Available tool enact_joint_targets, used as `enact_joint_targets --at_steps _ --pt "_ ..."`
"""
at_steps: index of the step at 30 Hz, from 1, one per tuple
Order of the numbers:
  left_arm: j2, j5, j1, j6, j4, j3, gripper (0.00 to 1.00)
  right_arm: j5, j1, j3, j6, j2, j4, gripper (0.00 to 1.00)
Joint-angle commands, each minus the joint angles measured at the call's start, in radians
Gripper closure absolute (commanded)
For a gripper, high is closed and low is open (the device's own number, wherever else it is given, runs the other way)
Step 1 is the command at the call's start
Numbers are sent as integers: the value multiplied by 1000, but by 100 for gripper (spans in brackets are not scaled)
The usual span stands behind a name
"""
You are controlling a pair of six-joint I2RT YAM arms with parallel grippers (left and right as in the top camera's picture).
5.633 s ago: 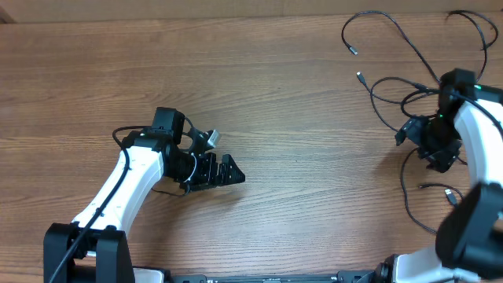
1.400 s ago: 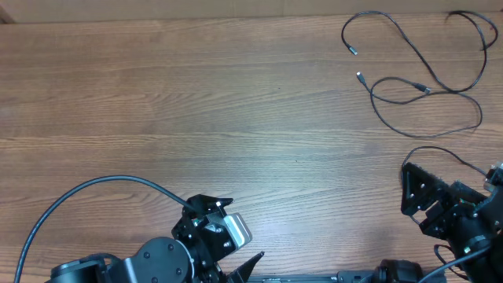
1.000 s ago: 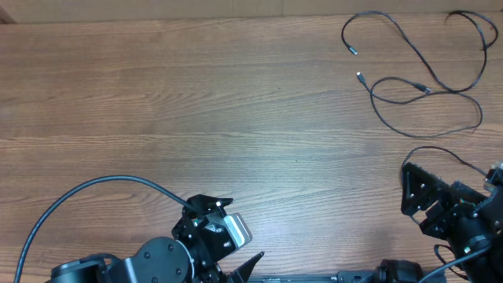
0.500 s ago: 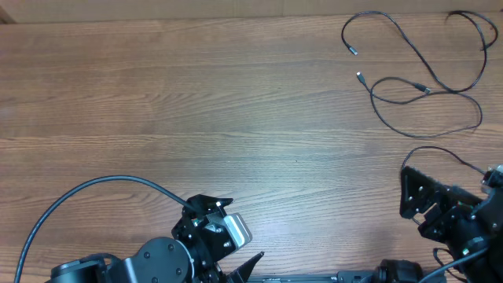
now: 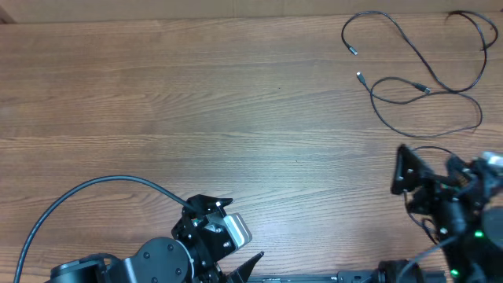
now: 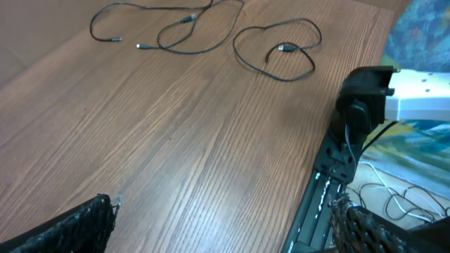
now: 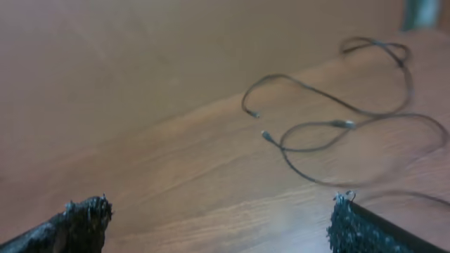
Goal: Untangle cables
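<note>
The right arm (image 5: 464, 224) has edged forward at the desk's (image 5: 236, 102) near right corner; the left arm (image 5: 165, 259) stays folded at the near edge. Both jaws gape wide, holding nothing, probably drawn back to clear the cables (image 5: 425, 91) lying loose toward the far right corner. No writing legible

No legible text — none anywhere

From overhead I look straight down on the desk (image 5: 196, 102); both wrist views, high and well back, share the cables (image 5: 425, 90).
</note>
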Motion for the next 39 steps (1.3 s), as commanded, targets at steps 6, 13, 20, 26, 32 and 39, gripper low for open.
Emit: enact_joint_targets --at_steps 6,13,20,26,32,39 --pt "0 -13 -6 22 4 19 1 5 12 -357 -29 -177 324 0" --pt "0 -13 -6 22 4 19 1 -127 -30 -547 -185 -278 557 0" --pt "0 -13 -6 22 4 19 0 -142 -58 -658 -240 -365 607 0" --pt "0 -13 -6 22 4 19 0 -141 -70 -761 -241 -424 708 0" --pt "0 -13 -6 22 4 19 1 -142 -70 -834 -240 -443 791 0" --pt "0 -13 -6 22 4 19 1 -142 -63 -923 -240 -443 896 0"
